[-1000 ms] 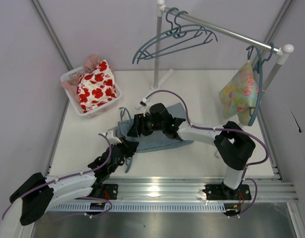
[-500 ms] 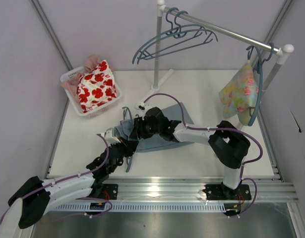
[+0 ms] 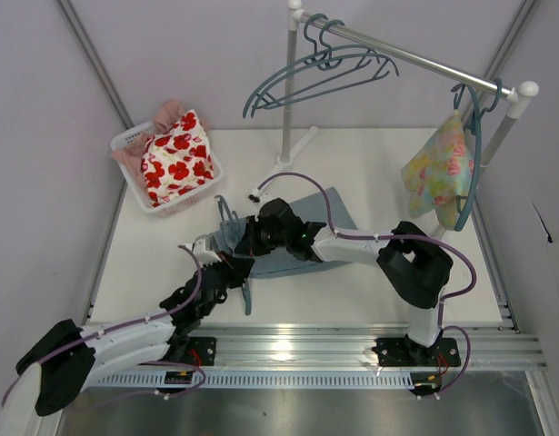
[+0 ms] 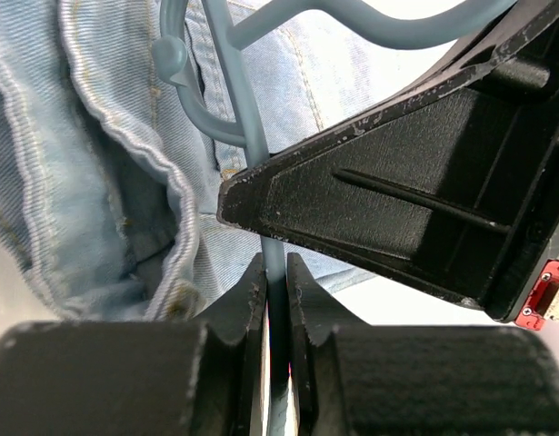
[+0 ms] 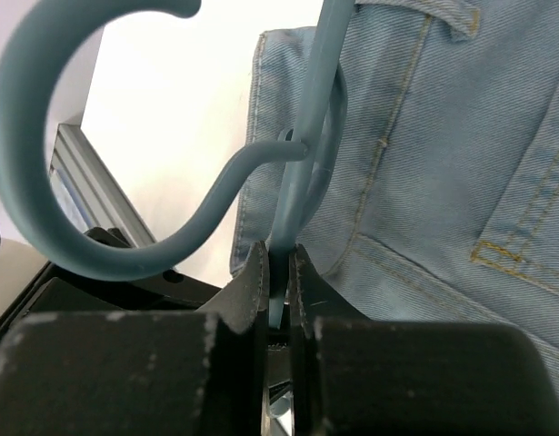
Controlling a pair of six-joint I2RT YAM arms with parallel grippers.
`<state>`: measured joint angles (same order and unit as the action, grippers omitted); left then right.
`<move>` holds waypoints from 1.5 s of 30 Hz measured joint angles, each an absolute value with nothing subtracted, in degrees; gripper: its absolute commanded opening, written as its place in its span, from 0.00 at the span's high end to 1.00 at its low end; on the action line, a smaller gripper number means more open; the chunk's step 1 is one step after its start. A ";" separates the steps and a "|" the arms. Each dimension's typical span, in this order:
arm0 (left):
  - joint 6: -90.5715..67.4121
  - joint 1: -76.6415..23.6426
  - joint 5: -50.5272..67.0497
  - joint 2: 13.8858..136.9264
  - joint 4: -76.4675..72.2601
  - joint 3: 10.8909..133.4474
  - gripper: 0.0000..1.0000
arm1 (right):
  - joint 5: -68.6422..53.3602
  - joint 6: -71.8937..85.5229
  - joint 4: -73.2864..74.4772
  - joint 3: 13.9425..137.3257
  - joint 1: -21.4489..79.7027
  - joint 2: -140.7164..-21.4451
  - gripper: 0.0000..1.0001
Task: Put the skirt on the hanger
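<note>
The skirt (image 3: 277,264) lies flat at the middle of the counter (image 3: 170,254), not yet hung. The hanger (image 5: 326,54) lies across the skirt's 9 o'clock edge, its hooked end pointing toward 11 o'clock. A second ago the right tool (image 5: 279,259) stood open around the wire. It has now snapped shut on the thin stem near the hooked end, with denim just behind it. The left tool (image 4: 275,272), at 7 o'clock from the skirt, stays clamped on another stretch of the same wire. Both tools now hold the hanger and neither holds the skirt, so I judge a hand-over or a steadying of the hanger is under way. Whether a hanger arm already sits inside the waistband I cannot tell.
</note>
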<state>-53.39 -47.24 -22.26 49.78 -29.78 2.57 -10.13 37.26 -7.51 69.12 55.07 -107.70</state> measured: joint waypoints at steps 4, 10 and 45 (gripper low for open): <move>-53.67 -47.27 -22.85 43.75 -23.55 2.59 0.70 | -10.07 37.67 -7.62 69.54 55.66 -107.70 1.00; -56.25 -47.37 -28.71 28.38 -5.69 4.86 0.38 | -7.16 37.01 -6.33 69.67 54.92 -107.72 1.00; -50.78 -28.01 -15.66 47.57 -5.37 14.44 0.43 | -7.92 38.57 -8.97 67.35 51.24 -107.04 1.00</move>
<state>-50.78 -28.01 -15.66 47.57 -5.37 14.44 -7.92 38.57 -8.97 67.35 51.24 -107.04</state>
